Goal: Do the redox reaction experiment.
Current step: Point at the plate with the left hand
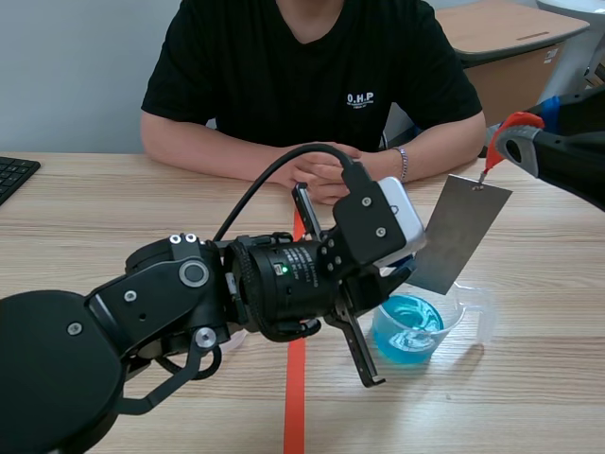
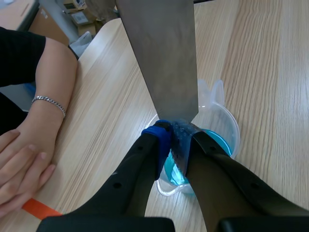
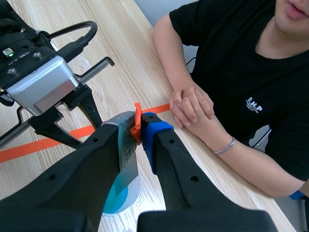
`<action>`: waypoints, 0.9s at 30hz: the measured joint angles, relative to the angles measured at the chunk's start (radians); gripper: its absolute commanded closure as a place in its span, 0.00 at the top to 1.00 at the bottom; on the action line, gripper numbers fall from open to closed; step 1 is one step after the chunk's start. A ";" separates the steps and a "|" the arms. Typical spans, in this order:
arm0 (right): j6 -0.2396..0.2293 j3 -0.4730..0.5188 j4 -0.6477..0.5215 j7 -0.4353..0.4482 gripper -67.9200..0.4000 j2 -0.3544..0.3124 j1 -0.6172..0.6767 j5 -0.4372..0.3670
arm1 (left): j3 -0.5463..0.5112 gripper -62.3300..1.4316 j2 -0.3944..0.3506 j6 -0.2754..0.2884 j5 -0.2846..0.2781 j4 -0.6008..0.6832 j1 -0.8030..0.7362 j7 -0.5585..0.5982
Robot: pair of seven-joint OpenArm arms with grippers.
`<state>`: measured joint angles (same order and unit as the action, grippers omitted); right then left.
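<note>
A clear plastic beaker [image 1: 470, 317] holding blue liquid [image 1: 408, 329] stands right of the tape line. My left gripper [image 2: 177, 133] is shut above the beaker; in the scene view this gripper [image 1: 397, 276] is mostly hidden behind its wrist camera. A grey metal plate [image 1: 463, 232] hangs tilted from an orange-red tag [image 1: 493, 156]. My right gripper [image 3: 140, 126] is shut on that tag [image 3: 137, 120], raised at the right in the scene view [image 1: 510, 128]. The plate's lower end [image 2: 166, 58] sits at the beaker's rim, above the liquid.
A person sits across the table with hands [image 1: 326, 175] clasped on it, a bracelet [image 2: 48, 102] on one wrist. A black keyboard [image 1: 11, 175] lies at the far left. An orange-red tape line [image 1: 295, 397] runs down the table's middle.
</note>
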<state>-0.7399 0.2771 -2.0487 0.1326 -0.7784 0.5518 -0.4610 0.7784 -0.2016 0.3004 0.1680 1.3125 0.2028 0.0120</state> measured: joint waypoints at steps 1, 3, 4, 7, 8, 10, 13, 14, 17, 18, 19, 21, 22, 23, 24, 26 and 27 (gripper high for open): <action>0.000 0.000 0.000 0.000 0.03 0.000 0.000 0.000 | 0.000 0.09 0.000 0.000 0.000 0.000 0.000 0.000; 0.000 0.000 0.000 0.000 0.03 0.000 0.000 0.000 | 0.000 0.09 -0.001 0.000 0.000 0.000 0.000 0.000; 0.000 0.000 0.000 0.000 0.03 0.000 0.000 0.000 | 0.000 0.09 -0.001 0.000 0.000 0.000 0.000 0.000; 0.000 0.000 0.000 0.000 0.03 0.000 0.000 0.000 | 0.000 0.09 -0.001 0.000 0.000 0.000 0.000 0.000; 0.000 0.000 0.000 0.000 0.03 0.000 0.000 0.000 | 0.000 0.09 -0.001 0.000 0.000 0.000 0.000 0.001; 0.000 0.000 0.000 0.000 0.03 0.000 0.000 0.000 | 0.000 0.09 -0.001 0.000 0.000 -0.004 0.000 0.019; 0.000 0.000 0.000 0.000 0.03 0.000 0.000 0.000 | 0.000 0.09 -0.001 0.000 0.000 -0.032 0.000 0.036; 0.000 0.000 0.000 0.000 0.03 0.000 0.000 0.000 | 0.000 0.09 -0.001 0.000 0.000 -0.048 0.000 0.038; 0.000 0.000 0.000 0.000 0.03 0.000 0.000 0.000 | 0.000 0.09 -0.004 -0.001 0.010 -0.093 0.000 0.066; 0.000 0.000 0.000 0.000 0.03 0.000 0.000 0.000 | 0.000 0.09 -0.004 -0.014 0.015 -0.105 0.000 0.072; 0.000 0.000 0.000 0.000 0.03 0.000 0.000 0.000 | 0.000 0.09 -0.004 -0.021 0.016 -0.116 0.000 0.077; 0.000 0.000 0.000 0.000 0.03 0.000 0.000 0.000 | 0.000 0.09 -0.005 -0.023 0.023 -0.130 0.000 0.098; 0.000 0.000 0.000 0.000 0.03 0.000 0.000 0.000 | 0.000 0.09 -0.006 -0.022 0.023 -0.130 0.000 0.098; 0.000 0.000 0.000 0.000 0.03 0.000 0.000 0.000 | 0.000 0.09 -0.006 -0.022 0.023 -0.130 0.000 0.099; 0.000 0.000 0.000 0.000 0.03 0.000 0.000 0.000 | 0.000 0.09 -0.006 -0.023 0.023 -0.130 0.000 0.103; 0.000 0.000 0.000 0.000 0.03 0.000 0.000 0.000 | 0.000 0.09 -0.006 -0.022 0.023 -0.130 0.007 0.105; 0.000 0.000 0.000 0.000 0.03 0.000 0.000 0.000 | 0.000 0.09 -0.006 -0.023 0.023 -0.130 0.011 0.105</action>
<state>-0.7399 0.2771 -2.0487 0.1326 -0.7784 0.5518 -0.4610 0.7784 -0.2077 0.2779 0.1905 1.1820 0.2142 0.1173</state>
